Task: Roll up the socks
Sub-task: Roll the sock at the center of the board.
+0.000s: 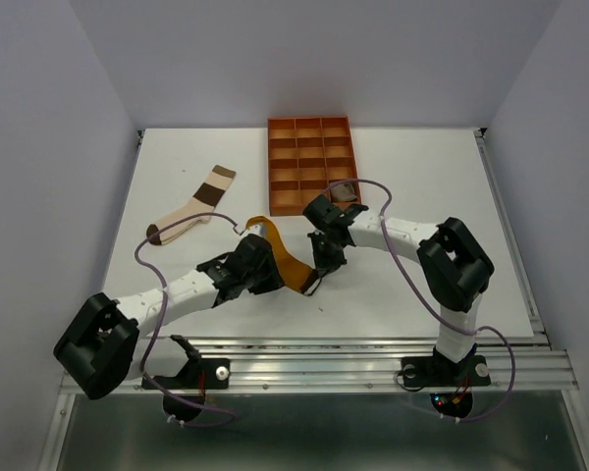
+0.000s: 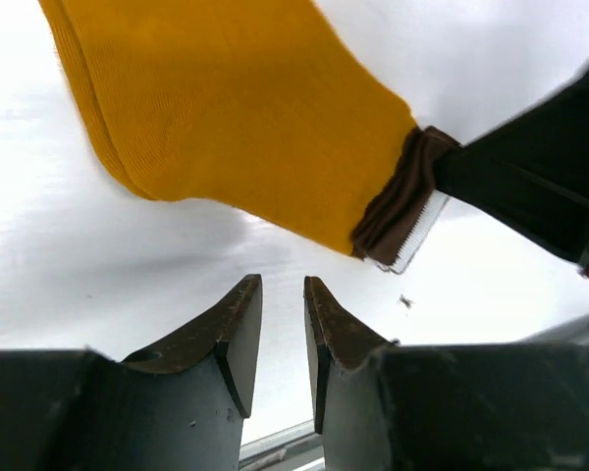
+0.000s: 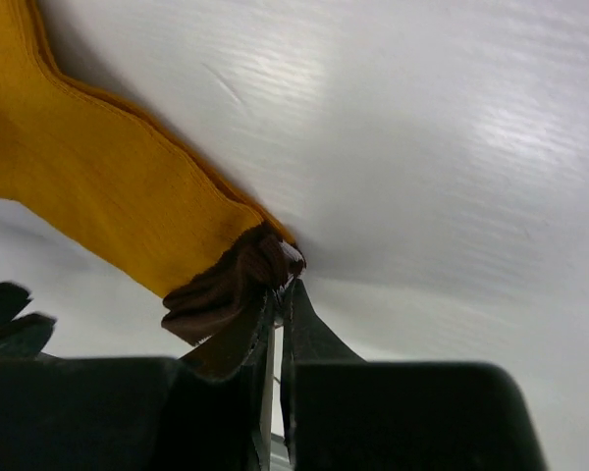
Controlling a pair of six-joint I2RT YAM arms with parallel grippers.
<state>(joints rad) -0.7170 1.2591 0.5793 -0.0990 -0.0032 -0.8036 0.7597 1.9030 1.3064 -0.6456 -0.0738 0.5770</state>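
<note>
A mustard orange sock (image 1: 287,257) with a dark brown cuff (image 2: 401,201) lies stretched across the middle of the table. My right gripper (image 3: 281,287) is shut on that cuff (image 3: 231,285) at the sock's near end, and in the top view it (image 1: 316,283) reaches down onto the same spot. My left gripper (image 2: 283,287) hovers just short of the sock (image 2: 236,108), its jaws slightly apart with nothing between them. Seen from above, it (image 1: 272,263) sits beside the sock's cuff end. A brown, cream and white sock (image 1: 191,210) lies flat at the far left.
An orange tray (image 1: 312,157) with square compartments stands at the back centre, and a greyish bundle (image 1: 346,190) sits in its near right compartment. The right arm (image 1: 393,234) reaches across just in front of the tray. A metal rail (image 1: 373,343) runs along the table's near edge.
</note>
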